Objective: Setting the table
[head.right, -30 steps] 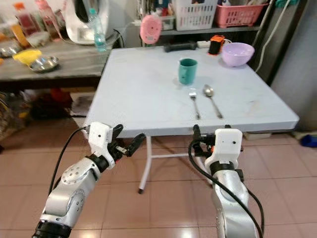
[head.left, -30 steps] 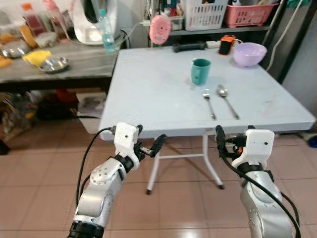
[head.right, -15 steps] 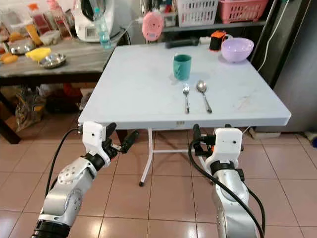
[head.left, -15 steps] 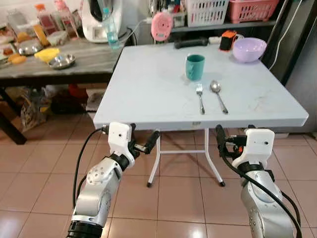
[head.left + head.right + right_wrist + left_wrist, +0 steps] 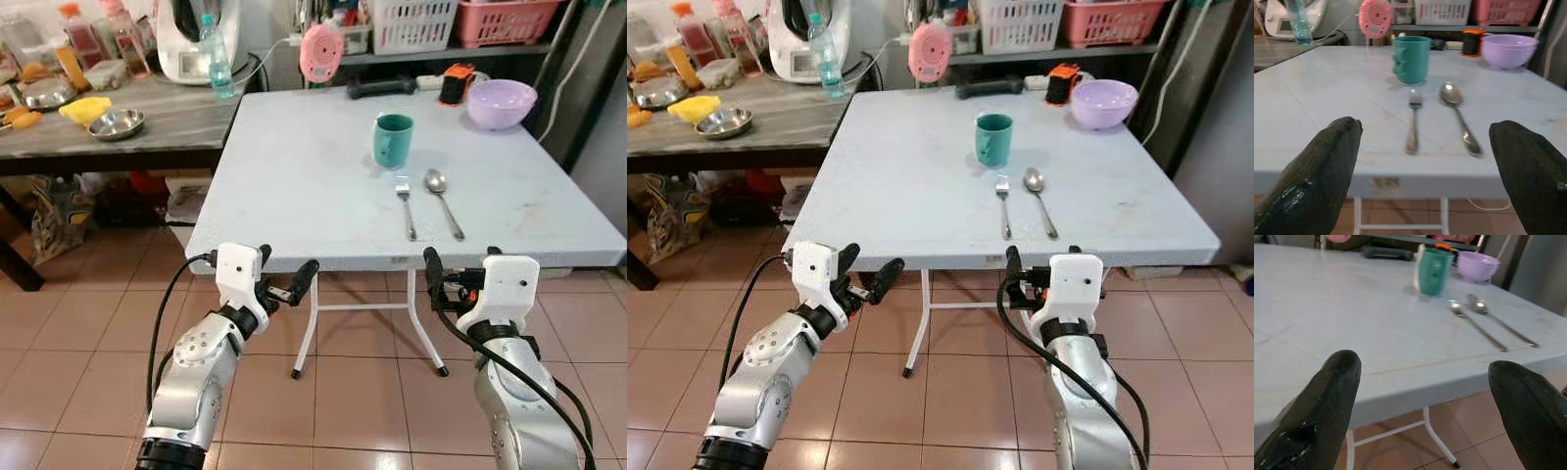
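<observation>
On the pale blue square table (image 5: pixel 294 186) stand a teal mug (image 5: pixel 393 140), a fork (image 5: pixel 406 206) and a spoon (image 5: pixel 442 201) side by side, and a lilac bowl (image 5: pixel 501 103) at the far right corner. My left gripper (image 5: pixel 284 279) hangs open in front of the table's near edge, below its left part. Level with it, my right gripper (image 5: pixel 457 274) is open below the fork and spoon. Both hold nothing. In the right wrist view the mug (image 5: pixel 1411 59), fork (image 5: pixel 1413 117) and spoon (image 5: pixel 1458 115) lie straight ahead between the fingers.
A dark wooden side table (image 5: pixel 108 142) on the left carries a steel dish (image 5: pixel 116 123), bottles and a white appliance. A pink round device (image 5: pixel 320 52), a black bar and an orange-black item (image 5: pixel 453 83) sit at the table's far edge. Baskets fill a shelf behind. Tiled floor lies below.
The camera has shifted slightly, so the table sits a little further right and lower in the picture. Both grippers hold the same open pose before the table edge.
</observation>
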{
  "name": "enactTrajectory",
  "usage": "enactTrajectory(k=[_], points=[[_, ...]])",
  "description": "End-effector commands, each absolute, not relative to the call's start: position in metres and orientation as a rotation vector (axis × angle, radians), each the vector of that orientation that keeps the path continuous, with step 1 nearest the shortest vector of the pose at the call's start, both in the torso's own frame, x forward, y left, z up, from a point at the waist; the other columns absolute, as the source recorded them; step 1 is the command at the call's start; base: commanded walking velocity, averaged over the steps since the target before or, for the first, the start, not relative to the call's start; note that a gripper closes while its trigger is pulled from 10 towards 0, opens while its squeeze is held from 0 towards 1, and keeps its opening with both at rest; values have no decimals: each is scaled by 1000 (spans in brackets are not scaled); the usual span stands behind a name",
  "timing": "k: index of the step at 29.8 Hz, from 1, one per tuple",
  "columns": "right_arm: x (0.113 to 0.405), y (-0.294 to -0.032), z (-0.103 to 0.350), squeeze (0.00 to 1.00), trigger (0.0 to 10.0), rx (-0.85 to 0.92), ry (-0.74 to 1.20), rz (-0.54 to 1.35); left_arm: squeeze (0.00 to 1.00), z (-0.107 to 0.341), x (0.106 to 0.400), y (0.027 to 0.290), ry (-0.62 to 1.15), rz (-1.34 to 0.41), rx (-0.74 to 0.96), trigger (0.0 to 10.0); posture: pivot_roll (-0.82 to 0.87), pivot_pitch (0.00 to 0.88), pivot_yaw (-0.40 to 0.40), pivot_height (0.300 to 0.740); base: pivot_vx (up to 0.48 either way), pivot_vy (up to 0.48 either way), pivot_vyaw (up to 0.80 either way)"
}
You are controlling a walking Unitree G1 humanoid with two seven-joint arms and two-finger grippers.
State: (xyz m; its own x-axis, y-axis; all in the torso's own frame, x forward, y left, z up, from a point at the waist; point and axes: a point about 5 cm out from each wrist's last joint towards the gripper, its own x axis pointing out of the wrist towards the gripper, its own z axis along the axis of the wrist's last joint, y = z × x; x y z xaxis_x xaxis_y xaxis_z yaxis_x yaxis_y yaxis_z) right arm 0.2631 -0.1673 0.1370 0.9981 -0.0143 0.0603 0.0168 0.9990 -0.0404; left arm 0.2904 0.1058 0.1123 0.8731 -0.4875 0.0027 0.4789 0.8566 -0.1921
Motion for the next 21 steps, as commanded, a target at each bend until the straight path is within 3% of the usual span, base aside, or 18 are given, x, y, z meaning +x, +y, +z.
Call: enactTrajectory(k=[1, 21], points=[[264, -165, 138, 0, 10000, -38, -61, -7, 0, 115, 291, 108, 36, -512, -181, 10000, -111, 21, 76, 740, 352, 0, 0], [265, -169, 134, 0, 10000, -49, -32, -59, 0, 112, 288, 105, 51, -540, -174, 10000, -111, 27, 74, 740, 354, 0, 0]])
